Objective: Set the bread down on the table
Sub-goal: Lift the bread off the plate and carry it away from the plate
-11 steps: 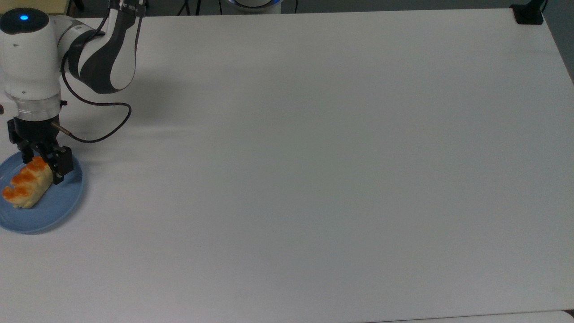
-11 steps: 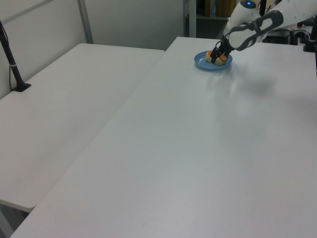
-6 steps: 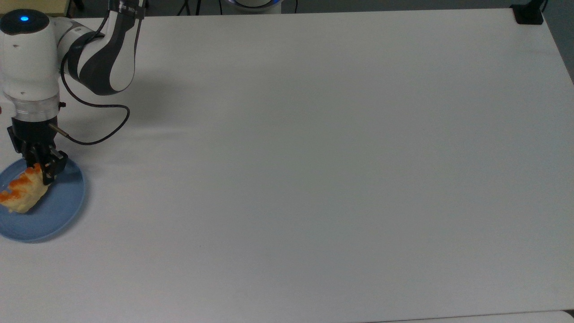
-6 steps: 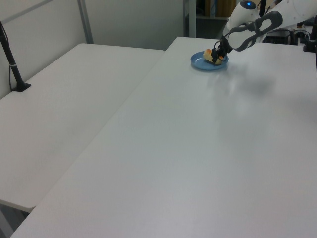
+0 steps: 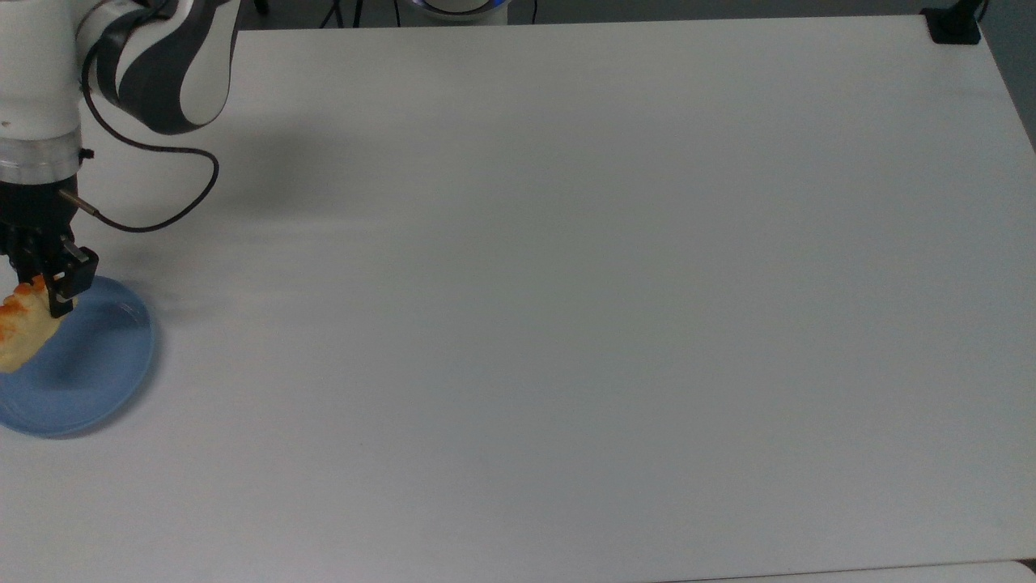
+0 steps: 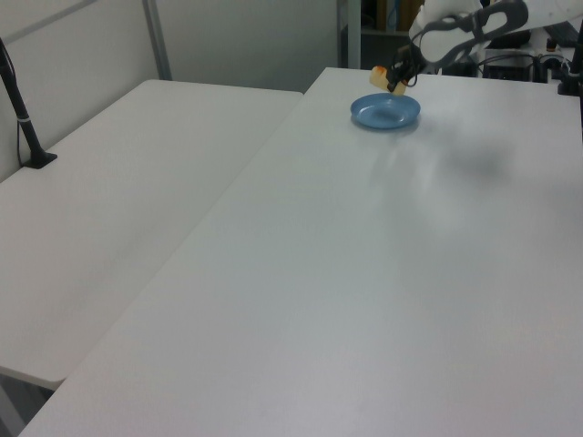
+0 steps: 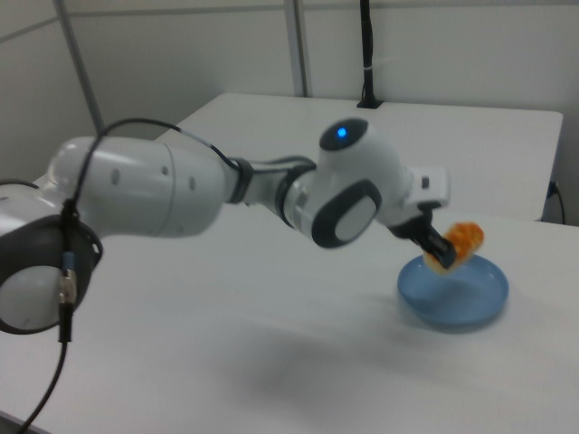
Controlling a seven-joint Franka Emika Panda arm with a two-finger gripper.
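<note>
— Where can the pincer [image 5: 39, 283] pass?

— Nearly all of the surface [image 5: 566, 283] lies bare, from the plate [image 5: 89, 364] to the top view's right edge.

— Anything in the way?

— The plate at the top view's left edge, and a black post base [image 5: 953, 26] at the far right corner. The bread [image 6: 380, 76] hangs clear above the plate.

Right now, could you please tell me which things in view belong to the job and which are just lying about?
Belong to the job:
- small pale-yellow bread with orange patches, held up
- black two-finger gripper
- large white table

Just lying about:
- round blue plate, now bare
- second white table
- black post
</note>
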